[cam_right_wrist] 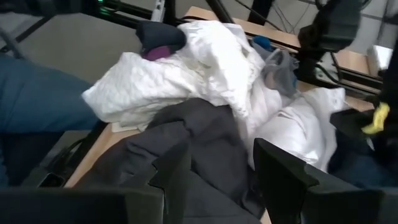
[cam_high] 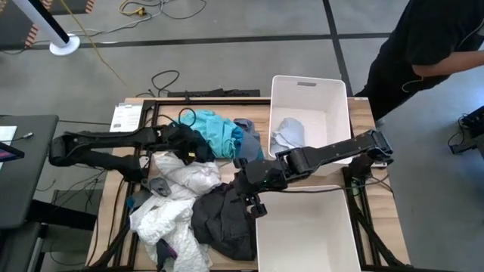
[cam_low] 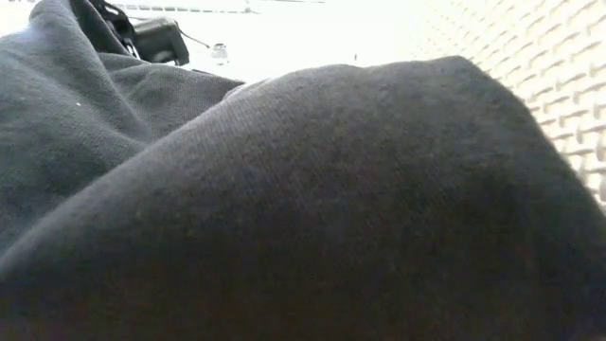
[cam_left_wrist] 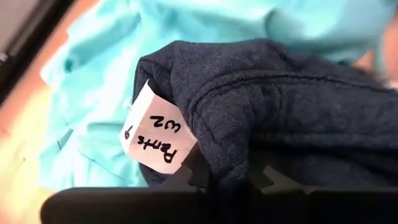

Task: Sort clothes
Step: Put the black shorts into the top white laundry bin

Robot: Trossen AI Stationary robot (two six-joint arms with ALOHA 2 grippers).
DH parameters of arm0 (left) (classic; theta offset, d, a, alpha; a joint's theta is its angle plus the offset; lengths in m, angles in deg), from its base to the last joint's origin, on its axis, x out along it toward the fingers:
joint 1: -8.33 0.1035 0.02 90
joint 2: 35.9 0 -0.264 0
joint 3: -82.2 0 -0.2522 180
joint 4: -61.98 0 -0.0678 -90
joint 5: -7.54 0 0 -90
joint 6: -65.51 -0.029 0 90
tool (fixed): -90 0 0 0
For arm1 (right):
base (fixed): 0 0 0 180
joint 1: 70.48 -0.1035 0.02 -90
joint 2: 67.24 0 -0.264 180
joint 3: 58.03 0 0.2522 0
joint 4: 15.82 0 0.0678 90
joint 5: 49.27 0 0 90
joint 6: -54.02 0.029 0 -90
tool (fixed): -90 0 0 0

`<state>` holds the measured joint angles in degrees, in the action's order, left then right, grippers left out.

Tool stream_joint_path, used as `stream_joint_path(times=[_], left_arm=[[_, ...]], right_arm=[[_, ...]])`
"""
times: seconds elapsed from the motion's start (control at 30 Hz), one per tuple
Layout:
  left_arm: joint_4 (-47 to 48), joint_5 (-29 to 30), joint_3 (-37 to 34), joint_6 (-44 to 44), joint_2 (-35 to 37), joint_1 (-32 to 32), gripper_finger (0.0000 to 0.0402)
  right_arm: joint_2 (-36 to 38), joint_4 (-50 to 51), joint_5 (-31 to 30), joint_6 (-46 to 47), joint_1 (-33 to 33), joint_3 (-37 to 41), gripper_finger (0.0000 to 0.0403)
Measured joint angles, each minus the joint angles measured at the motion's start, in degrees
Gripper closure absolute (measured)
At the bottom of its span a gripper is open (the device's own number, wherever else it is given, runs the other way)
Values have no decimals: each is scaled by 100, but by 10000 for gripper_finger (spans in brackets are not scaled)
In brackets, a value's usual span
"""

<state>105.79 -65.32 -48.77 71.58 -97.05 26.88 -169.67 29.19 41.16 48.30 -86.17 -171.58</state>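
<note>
The clothes lie heaped on the left half of the table: a teal garment [cam_high: 215, 132] at the far side, white garments [cam_high: 181, 189] in the middle and a dark grey one [cam_high: 223, 219] at the near side. My left gripper [cam_high: 185, 147] is at the teal garment's left edge, shut on a dark blue garment [cam_left_wrist: 280, 106] that bears a white handwritten label [cam_left_wrist: 152, 134]. My right gripper [cam_high: 255, 202] hangs open above the dark grey garment [cam_right_wrist: 199, 143], touching nothing. In the low view, dark cloth [cam_low: 303, 208] fills the picture. My left gripper pinches a bunched fold of the dark blue garment [cam_left_wrist: 227, 165] between its two fingers, right beside the white label. The fingers come slanting down from the table's left. The cloth beyond the fingers lies on the teal garment [cam_left_wrist: 106, 81].
A white bin [cam_high: 333, 98] at the far right holds a pale blue garment [cam_high: 287, 132]. A second white bin [cam_high: 306, 230] stands at the near right. A person in black [cam_high: 423, 45] stands beyond the far right corner. Cables lie on the floor behind the table.
</note>
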Motion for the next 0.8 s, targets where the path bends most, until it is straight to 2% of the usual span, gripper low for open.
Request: stream_joint_path(times=[0.23, 0.53, 0.63, 0.8], left_arm=[[361, -30, 88, 76, 1221, -105, 381], [193, -171, 319, 50, 2796, -660, 382], [-45, -306, 323, -57, 3127, -907, 382], [-450, -448, 326, -173, 3351, -1298, 382]], right_arm=[[0, -3, -557, 294, 294, 0, 214], [0, -347, -578, 356, 765, 0, 211], [0, -669, -578, 202, 818, 0, 197], [0, -1184, -576, 116, 940, 0, 152]])
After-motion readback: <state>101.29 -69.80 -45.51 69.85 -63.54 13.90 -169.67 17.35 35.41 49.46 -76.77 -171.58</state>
